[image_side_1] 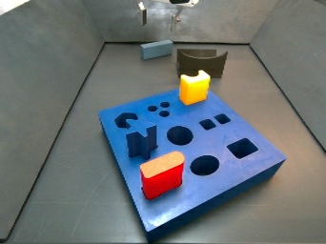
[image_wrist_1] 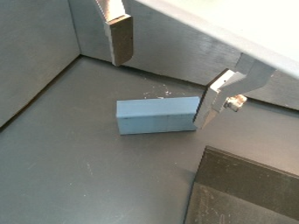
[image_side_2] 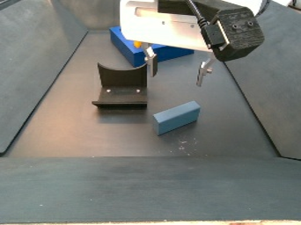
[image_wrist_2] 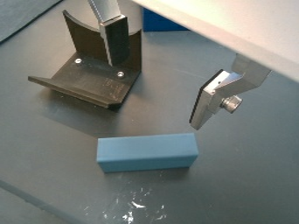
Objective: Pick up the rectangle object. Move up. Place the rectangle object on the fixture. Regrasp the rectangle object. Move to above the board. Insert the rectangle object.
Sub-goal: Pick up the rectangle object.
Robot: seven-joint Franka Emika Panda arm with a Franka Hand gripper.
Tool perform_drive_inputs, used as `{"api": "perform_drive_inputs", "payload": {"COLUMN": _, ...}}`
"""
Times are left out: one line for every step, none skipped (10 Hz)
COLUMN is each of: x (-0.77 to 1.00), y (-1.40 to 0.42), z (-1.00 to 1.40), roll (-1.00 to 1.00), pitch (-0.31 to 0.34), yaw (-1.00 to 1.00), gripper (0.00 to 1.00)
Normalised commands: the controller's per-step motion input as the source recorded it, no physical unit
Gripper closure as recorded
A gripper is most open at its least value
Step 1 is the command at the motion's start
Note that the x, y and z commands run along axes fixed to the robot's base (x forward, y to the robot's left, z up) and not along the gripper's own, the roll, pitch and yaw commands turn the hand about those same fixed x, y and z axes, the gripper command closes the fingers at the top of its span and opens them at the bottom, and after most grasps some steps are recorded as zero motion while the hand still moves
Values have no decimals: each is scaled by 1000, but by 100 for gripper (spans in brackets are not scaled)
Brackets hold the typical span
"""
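The rectangle object (image_side_2: 177, 116), a slate grey-blue bar, lies flat on the grey floor; it also shows in both wrist views (image_wrist_1: 156, 115) (image_wrist_2: 146, 152) and in a side view (image_side_1: 156, 49). My gripper (image_side_2: 177, 70) hangs above it, open and empty, with the fingers (image_wrist_1: 121, 39) wide apart and clear of the bar. The dark fixture (image_side_2: 120, 88) stands beside the bar, empty, and shows in a wrist view (image_wrist_2: 93, 70) and a side view (image_side_1: 200, 59). The bright blue board (image_side_1: 192, 152) lies beyond the fixture.
On the board stand a yellow block (image_side_1: 193, 88), a red block (image_side_1: 160, 176) and a dark blue notched block (image_side_1: 143, 141). Grey sloping walls (image_side_1: 76, 105) enclose the floor on all sides; the bar lies near the far wall.
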Motion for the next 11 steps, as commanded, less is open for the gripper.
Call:
{"api": "perform_drive_inputs", "payload": {"x": 0, "y": 0, "z": -234, "roll": 0, "pitch": 91, "yaw": -1000, "gripper": 0}}
{"api": "perform_drive_inputs", "payload": {"x": -6, "y": 0, "z": -240, "roll": 0, "pitch": 97, "yaw": -1000, "gripper": 0}}
{"api": "perform_drive_inputs", "payload": {"x": -9, "y": 0, "z": -240, "roll": 0, "pitch": 94, "yaw": -1000, "gripper": 0}}
{"api": "perform_drive_inputs", "payload": {"x": -63, "y": 0, "z": -180, "roll": 11, "pitch": 86, "yaw": -980, "gripper": 0}}
{"api": "perform_drive_inputs", "payload": {"x": 3, "y": 0, "z": -26, "roll": 29, "pitch": 0, "yaw": 0, "gripper": 0}}
{"api": "perform_drive_inputs", "payload": {"x": 577, "y": 534, "z": -269, "roll": -371, "pitch": 171, "yaw": -149, "gripper": 0}}
{"api": "perform_drive_inputs", "payload": {"x": 483, "y": 543, "z": -280, "roll": -220, "pitch": 120, "yaw": -266, "gripper": 0}}
{"api": "perform_drive_inputs", "payload": {"x": 0, "y": 60, "z": 0, "roll": -31, "pitch": 0, "yaw": -23, "gripper": 0}}
{"api": "perform_drive_inputs", "payload": {"x": -9, "y": 34, "z": 0, "roll": 0, "pitch": 0, "yaw": 0, "gripper": 0}}
{"api": "perform_drive_inputs", "payload": {"x": -91, "y": 0, "z": -323, "roll": 294, "pitch": 0, "yaw": -311, "gripper": 0}}
{"api": "perform_drive_inputs", "payload": {"x": -120, "y": 0, "z": -469, "roll": 349, "pitch": -129, "yaw": -397, "gripper": 0}}
